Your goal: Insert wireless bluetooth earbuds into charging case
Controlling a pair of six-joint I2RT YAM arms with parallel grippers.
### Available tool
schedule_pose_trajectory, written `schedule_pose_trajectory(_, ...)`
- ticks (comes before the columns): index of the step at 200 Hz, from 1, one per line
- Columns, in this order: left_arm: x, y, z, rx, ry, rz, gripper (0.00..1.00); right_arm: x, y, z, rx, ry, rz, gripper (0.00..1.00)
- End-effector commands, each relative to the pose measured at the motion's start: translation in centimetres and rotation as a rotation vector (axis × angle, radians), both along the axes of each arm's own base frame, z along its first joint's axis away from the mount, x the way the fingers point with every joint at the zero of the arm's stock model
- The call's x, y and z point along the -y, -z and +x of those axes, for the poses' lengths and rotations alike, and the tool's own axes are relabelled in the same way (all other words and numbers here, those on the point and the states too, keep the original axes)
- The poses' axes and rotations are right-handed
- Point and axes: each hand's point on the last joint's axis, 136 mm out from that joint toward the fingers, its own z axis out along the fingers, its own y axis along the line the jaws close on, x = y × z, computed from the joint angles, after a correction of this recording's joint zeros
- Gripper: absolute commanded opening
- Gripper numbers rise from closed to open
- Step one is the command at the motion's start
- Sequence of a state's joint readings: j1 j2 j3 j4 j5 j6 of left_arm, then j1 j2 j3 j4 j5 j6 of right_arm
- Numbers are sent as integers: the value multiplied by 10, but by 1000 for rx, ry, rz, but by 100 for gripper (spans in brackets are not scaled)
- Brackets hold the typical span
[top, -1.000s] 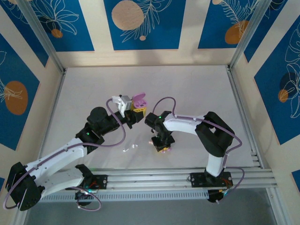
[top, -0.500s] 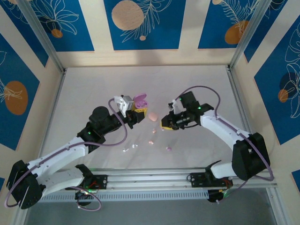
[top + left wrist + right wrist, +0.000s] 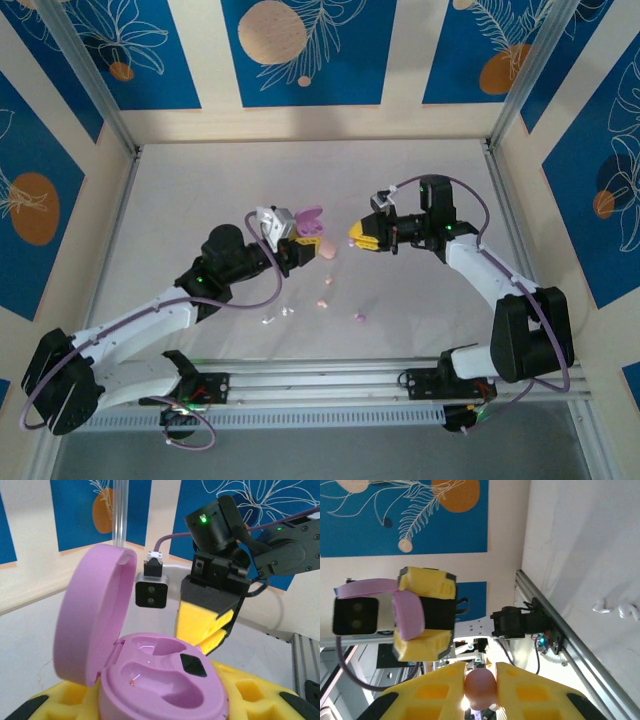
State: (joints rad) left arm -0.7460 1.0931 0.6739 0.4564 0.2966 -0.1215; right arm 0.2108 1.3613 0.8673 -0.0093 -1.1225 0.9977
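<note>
On table (image 3: 200,190), loose earbuds (image 3: 324,303), left pincer (image 3: 296,245) clamps purple case (image 3: 160,680), right pincer (image 3: 356,238) pinches pink bud (image 3: 480,688)

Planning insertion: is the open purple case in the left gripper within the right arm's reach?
Likely yes: the right gripper, pinching a pink bud, faces the open purple case closely, with nothing between them.

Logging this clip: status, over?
Left claw shut on open purple pebble-shaped charging case. Right claw shut on tiny glossy pink earbud, apart from case. Nothing between them.
</note>
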Motion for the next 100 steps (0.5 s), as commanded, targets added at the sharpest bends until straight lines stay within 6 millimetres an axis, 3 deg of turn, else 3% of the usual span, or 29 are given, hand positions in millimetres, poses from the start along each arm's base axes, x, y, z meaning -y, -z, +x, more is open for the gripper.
schedule_pose_trajectory(1, 2, 1, -4, 62, 37, 17, 28, 1, -19, -9, -16, -59, 55, 22)
schedule_pose_trajectory(41, 7, 16, -8, 83, 84, 72, 27, -1, -25, -6, -50, -52, 51, 22)
schedule_pose_trajectory(100, 16, 22, -7, 93, 121, 85, 28, -3, -31, -7, -60, -51, 51, 22)
